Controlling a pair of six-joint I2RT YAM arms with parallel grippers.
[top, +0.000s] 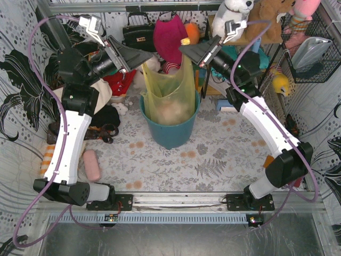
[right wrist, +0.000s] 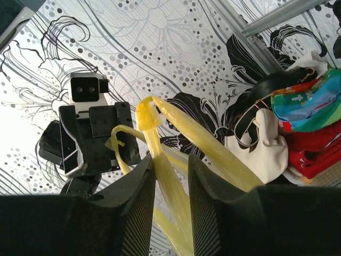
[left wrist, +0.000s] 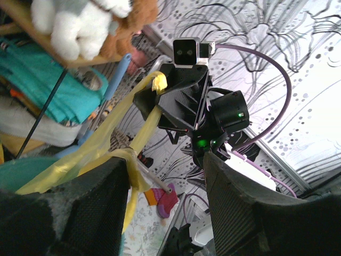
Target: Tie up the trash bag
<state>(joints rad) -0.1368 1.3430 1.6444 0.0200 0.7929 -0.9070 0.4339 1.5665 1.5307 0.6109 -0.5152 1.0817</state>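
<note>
Trash bag [top: 169,88] sat in teal bin [top: 169,136] mid-desk [top: 218,165], handles stretched upward. My right tool [right wrist: 171,170] was closing on one yellow handle. My left tool [left wrist: 166,176] gaped wide, other handle draped against one finger. Plush toys [top: 250,10] beyond.

The trash bag [top: 169,88] is a translucent yellow-green (pale whitish shapes show through low down), and the bin [top: 169,136] is teal. The table cover [top: 213,160] is light grey, printed with grey fern leaves and orange-brown blossoms, while the walls [right wrist: 160,32] are white with black swirling flowers and dots. The arms [top: 69,144] are white with black joints, and their cables [left wrist: 282,70] are purple.
</note>
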